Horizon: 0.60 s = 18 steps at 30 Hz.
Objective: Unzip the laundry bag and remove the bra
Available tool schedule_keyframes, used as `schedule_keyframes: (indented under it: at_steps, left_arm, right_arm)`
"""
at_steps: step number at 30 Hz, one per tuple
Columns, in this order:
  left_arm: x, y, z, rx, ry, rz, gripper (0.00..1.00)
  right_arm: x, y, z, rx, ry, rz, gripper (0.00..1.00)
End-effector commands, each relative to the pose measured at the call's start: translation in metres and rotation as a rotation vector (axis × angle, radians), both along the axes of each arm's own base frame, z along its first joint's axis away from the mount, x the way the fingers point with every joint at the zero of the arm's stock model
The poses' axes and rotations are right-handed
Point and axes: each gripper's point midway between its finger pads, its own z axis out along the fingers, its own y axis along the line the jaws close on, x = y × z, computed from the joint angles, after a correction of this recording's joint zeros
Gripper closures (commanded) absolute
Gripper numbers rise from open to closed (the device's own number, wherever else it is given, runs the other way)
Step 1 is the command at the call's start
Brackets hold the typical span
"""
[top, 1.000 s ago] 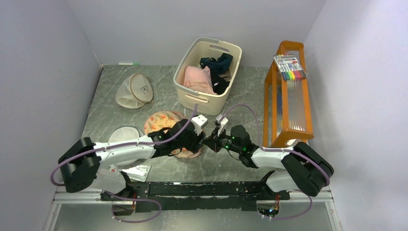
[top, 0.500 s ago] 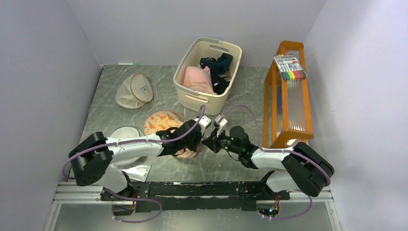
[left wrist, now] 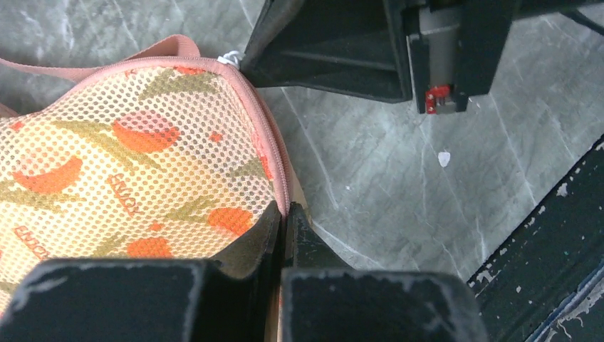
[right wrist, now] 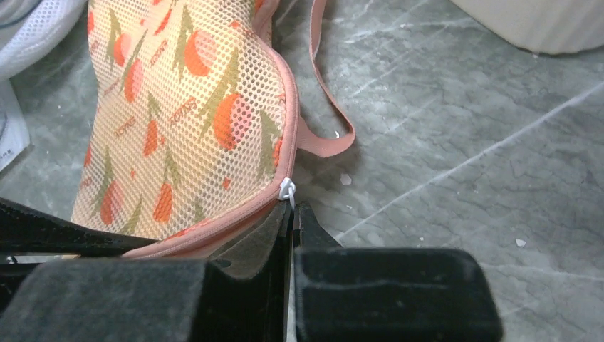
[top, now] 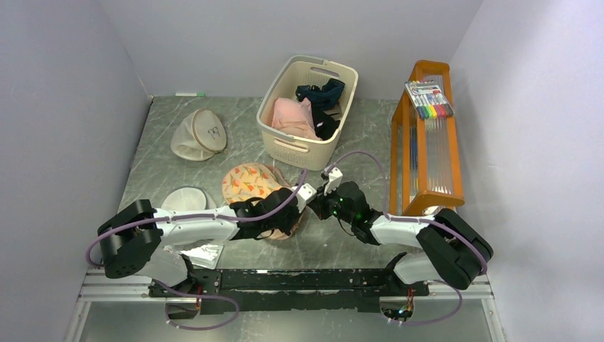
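The laundry bag (top: 249, 182) is a peach mesh pouch with orange carrot shapes, lying on the table in front of the basket. My left gripper (top: 287, 216) is shut on the pink zip rim of the laundry bag (left wrist: 142, 164) at its near right edge, the left gripper (left wrist: 286, 211) pinching the tape between its fingertips. My right gripper (top: 319, 206) is shut on the white zip pull (right wrist: 287, 189) where the rim of the laundry bag (right wrist: 178, 107) curves; the right gripper (right wrist: 293, 206) sits just below it. The bra is hidden.
A cream basket (top: 285, 146) behind the bag holds pink and navy garments. A white mesh bag (top: 185, 198) and a beige round bag (top: 199, 134) lie at the left. An orange wooden rack (top: 426, 142) with markers stands at the right. The bag's pink loop strap (right wrist: 324, 107) lies on the table.
My left gripper has closed from open onto the bag's zip rim. The left arm drew in toward the bag's near right edge, and the bag shifted slightly. The right gripper stayed shut.
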Motion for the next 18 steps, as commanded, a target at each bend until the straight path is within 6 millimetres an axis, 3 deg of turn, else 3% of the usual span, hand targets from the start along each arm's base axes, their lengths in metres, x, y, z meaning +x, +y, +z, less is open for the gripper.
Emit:
schedule_keyframes:
  at_steps: [1, 5, 8, 12, 16, 18]
  left_arm:
    - [-0.022, 0.004, -0.020, 0.038, 0.059, -0.049, 0.93]
    - [-0.010, 0.036, -0.050, 0.124, 0.112, 0.155, 0.93]
    - [-0.011, 0.054, -0.050, 0.111, 0.122, 0.244, 0.93]
    - [-0.015, 0.059, -0.029, 0.019, 0.109, 0.252, 0.80]
    - [-0.017, 0.050, 0.004, -0.076, 0.071, 0.192, 0.54]
    - [-0.017, 0.043, 0.017, -0.110, 0.053, 0.165, 0.45]
  right_arm:
    - [0.019, -0.014, 0.006, -0.012, -0.020, -0.100, 1.00]
    - [0.004, -0.003, 0.017, 0.028, -0.038, 0.006, 1.00]
    - [-0.013, 0.010, 0.023, 0.061, -0.034, 0.099, 1.00]
    - [-0.036, 0.031, 0.023, 0.067, -0.028, 0.213, 1.00]
    - [-0.056, 0.049, 0.025, 0.086, -0.026, 0.295, 1.00]
    - [-0.062, 0.054, 0.027, 0.111, -0.026, 0.314, 1.00]
